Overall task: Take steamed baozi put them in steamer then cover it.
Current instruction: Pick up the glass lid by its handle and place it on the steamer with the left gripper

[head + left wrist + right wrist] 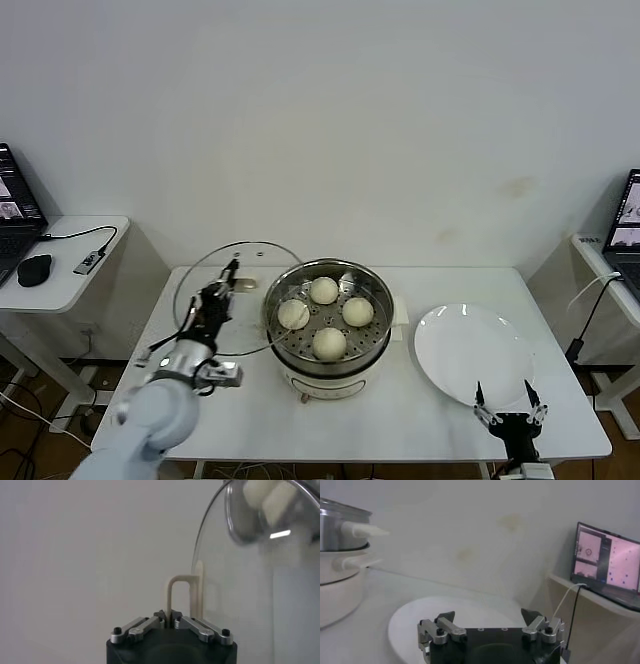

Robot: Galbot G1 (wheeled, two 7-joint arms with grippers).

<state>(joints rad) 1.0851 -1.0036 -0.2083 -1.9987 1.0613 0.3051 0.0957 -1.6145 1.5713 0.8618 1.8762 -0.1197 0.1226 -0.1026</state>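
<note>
Left pincer point(222, 293) grips tilted cover point(215, 275); right pincer point(508, 403) parked open

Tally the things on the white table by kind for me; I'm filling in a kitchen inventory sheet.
Steamed baozi: 4, at and, all in the steamer
Steamer: 1
Glass cover: 1, held tilted beside the steamer by the left gripper
White plate: 1, empty
Total: 7

Four cream-white baozi point(324, 316) are seen on the shiny perforated steel steamer point(326, 330); a plain white plate point(470, 352) is shown beside.
</note>
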